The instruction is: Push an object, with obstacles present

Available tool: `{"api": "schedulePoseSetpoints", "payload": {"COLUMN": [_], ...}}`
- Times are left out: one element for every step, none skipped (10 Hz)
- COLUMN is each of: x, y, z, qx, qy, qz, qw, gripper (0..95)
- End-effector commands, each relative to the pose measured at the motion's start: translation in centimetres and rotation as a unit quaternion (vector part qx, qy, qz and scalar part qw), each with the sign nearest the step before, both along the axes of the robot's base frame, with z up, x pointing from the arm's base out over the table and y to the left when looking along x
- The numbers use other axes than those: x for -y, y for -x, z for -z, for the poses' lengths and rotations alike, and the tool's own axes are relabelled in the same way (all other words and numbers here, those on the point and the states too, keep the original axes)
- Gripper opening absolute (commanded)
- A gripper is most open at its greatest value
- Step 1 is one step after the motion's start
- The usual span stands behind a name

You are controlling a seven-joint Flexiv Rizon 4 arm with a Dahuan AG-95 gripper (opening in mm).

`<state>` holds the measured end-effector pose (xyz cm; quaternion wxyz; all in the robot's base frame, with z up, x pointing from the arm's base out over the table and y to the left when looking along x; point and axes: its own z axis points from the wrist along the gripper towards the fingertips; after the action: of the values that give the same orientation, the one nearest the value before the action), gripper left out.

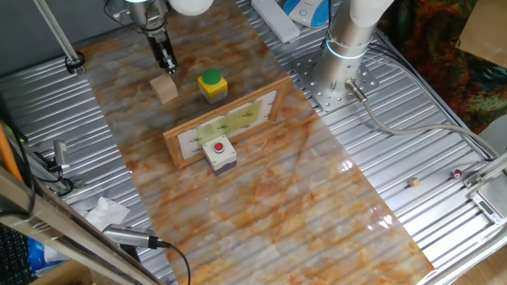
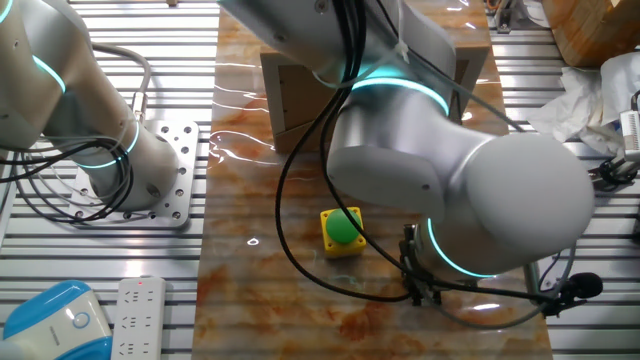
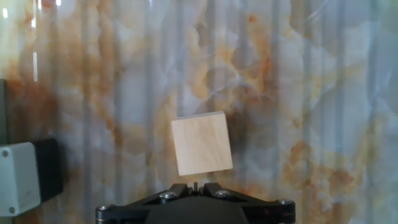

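The light-tan wooden cube (image 1: pixel 165 89) sits on the marble mat, left of the yellow box with green button (image 1: pixel 212 85). My gripper (image 1: pixel 165 61) stands just behind the cube on its far side, pointing down, its jaws together and holding nothing. In the hand view the cube (image 3: pixel 202 143) lies right in front of my gripper (image 3: pixel 196 185), with a thin gap or light contact between them; I cannot tell which. The wooden-framed panel (image 1: pixel 226 123) lies diagonally nearer the camera, with the grey box with red button (image 1: pixel 219 153) at its near edge. In the other fixed view the arm hides the cube.
The grey box also shows at the hand view's left edge (image 3: pixel 18 177). The other fixed view shows the yellow box (image 2: pixel 343 230) and the panel's back (image 2: pixel 300 95). Ribbed metal table (image 1: pixel 444 158) surrounds the mat. A power strip (image 1: pixel 276 17) and the arm base (image 1: pixel 348 39) stand at the far side.
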<state>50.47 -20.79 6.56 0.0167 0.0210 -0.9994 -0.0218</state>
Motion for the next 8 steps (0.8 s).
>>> {"api": "schedulePoseSetpoints", "payload": {"x": [-0.11,-0.12,-0.12,-0.12,-0.1,-0.08,-0.09,-0.12], "y": [0.23,0.27,0.27,0.27,0.25,0.21,0.23,0.31], "z": [-0.14,-0.12,-0.12,-0.12,-0.08,-0.07,-0.08,-0.06], "qx": [-0.004,-0.004,-0.004,-0.004,-0.003,-0.003,-0.003,-0.004], "qy": [-0.001,0.001,0.002,0.002,0.003,0.003,0.004,0.003], "qz": [0.005,0.007,0.008,0.008,0.008,0.006,0.006,0.007], "qw": [1.0,1.0,1.0,1.0,1.0,1.0,1.0,1.0], "gripper": [0.0,0.0,0.0,0.0,0.0,0.0,0.0,0.0]}}
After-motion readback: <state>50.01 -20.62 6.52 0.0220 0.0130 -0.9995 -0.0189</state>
